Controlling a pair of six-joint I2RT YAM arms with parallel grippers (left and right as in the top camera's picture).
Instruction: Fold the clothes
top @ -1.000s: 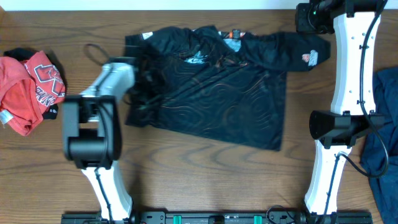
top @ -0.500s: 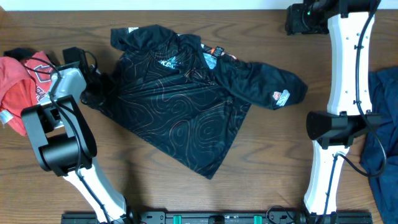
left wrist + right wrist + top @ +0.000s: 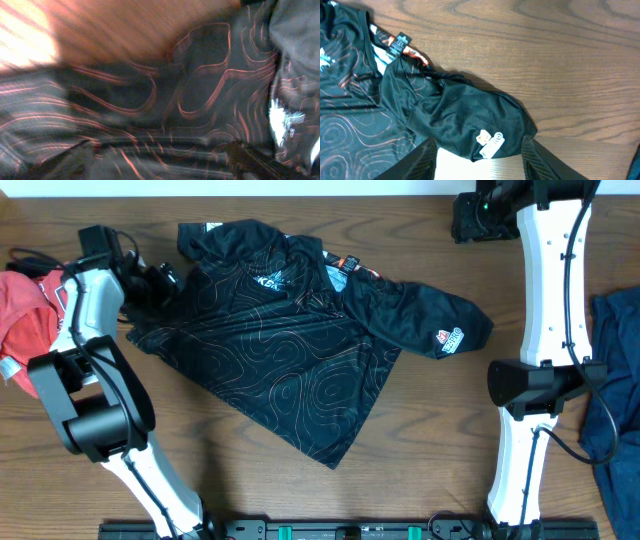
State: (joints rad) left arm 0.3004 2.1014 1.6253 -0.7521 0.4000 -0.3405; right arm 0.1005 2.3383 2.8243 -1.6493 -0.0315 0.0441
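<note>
The clothes in play are one black jersey (image 3: pixel 300 370) with thin orange contour lines, lying spread and slanted on the wooden table. Its right sleeve (image 3: pixel 440 325) carries a white and red logo (image 3: pixel 490 145). My left gripper (image 3: pixel 158 280) is at the jersey's upper left edge. The left wrist view is blurred, with both fingers (image 3: pixel 75 162) wide apart over the patterned fabric (image 3: pixel 200 90), so it is open. My right gripper (image 3: pixel 470 218) hangs at the far right back of the table, above and beyond the sleeve. Its fingers (image 3: pixel 415 160) are apart with nothing between them.
A crumpled red garment (image 3: pixel 30 330) lies at the table's left edge, just left of my left arm. A blue garment (image 3: pixel 620 380) lies at the right edge beside the right arm's base. The table's far edge (image 3: pixel 300 198) runs just behind the jersey's collar.
The jersey was dragged left and turned to a slant. My left gripper then let go of its left edge and rose toward the back. My right gripper drifted slightly left.
</note>
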